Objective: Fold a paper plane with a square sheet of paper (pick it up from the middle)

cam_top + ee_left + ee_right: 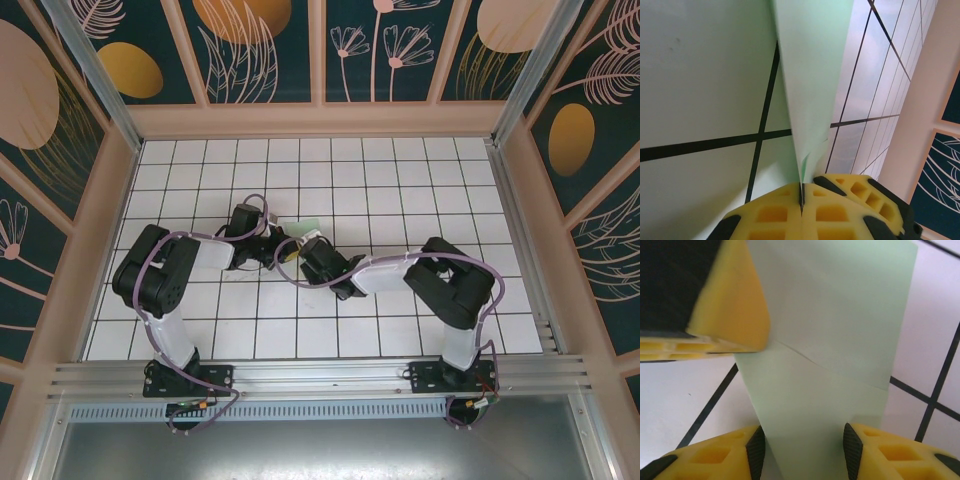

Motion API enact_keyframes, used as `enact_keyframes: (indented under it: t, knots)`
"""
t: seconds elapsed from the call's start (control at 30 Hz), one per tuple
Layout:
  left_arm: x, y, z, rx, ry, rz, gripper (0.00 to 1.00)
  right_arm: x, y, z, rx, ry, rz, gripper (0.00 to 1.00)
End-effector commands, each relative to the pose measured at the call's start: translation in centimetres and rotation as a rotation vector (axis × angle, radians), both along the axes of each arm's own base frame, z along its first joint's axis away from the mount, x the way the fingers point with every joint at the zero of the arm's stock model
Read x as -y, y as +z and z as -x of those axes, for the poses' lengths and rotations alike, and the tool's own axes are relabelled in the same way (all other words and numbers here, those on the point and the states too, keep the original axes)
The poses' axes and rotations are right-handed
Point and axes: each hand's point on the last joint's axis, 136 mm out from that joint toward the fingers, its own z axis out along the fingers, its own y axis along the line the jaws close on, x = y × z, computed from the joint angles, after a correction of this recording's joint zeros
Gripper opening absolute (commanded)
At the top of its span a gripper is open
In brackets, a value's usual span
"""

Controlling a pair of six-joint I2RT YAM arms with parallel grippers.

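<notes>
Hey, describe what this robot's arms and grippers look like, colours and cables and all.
Both the left arm and right arm have black joint housings, white links and a lilac cable looped along them. The left gripper and right gripper have yellow fingers with rectangular recesses and black edging.

Both my arms are bent in toward the middle, elbows out wide, hands nearly nose to nose. My left hand point(801, 192) is squeezed tight, fingers pinching the paper point(810, 75). Right hand point(802, 445) faces it, just beside it, fingers parted.
</notes>
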Motion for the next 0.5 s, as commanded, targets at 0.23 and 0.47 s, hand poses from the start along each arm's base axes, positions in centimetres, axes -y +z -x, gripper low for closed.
enact_keyframes:
  t: [0.23, 0.47]
  knots:
    - [0.29, 1.33, -0.17, 0.016, 0.006, 0.016, 0.01, 0.5, 0.02, -1.48, 0.102, -0.029, 0.101, 0.39]
    - [0.26, 1.69, -0.45, 0.026, 0.005, 0.003, 0.16, 0.37, 0.28, -1.12, 0.087, -0.018, 0.075, 0.21]
